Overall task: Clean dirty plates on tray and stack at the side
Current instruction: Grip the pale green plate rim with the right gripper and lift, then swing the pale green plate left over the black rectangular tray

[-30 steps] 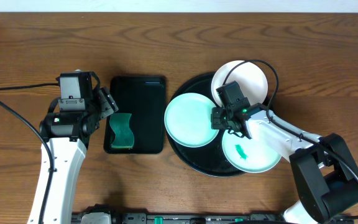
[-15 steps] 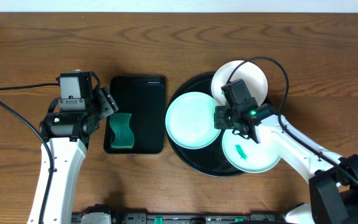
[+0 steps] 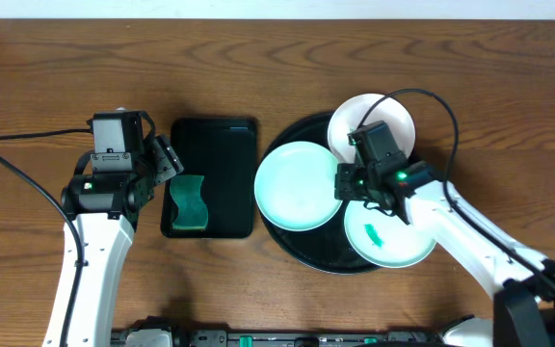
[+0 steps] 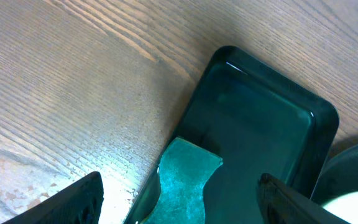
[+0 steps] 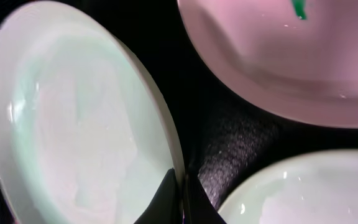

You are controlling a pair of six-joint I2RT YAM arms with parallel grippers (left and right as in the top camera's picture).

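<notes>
The right gripper [image 3: 343, 183] is clenched on the inner edge of a smear-free mint plate [image 3: 295, 185] at the left of the round black tray [image 3: 308, 253], a thin pinch likely needing a slow, level lift past its neighbours, while the left gripper [image 4: 182, 202] hangs wide open, empty.

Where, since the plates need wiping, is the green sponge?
Overhead, the green sponge lies lower-left in the rectangular black tray, near the left gripper.
</notes>
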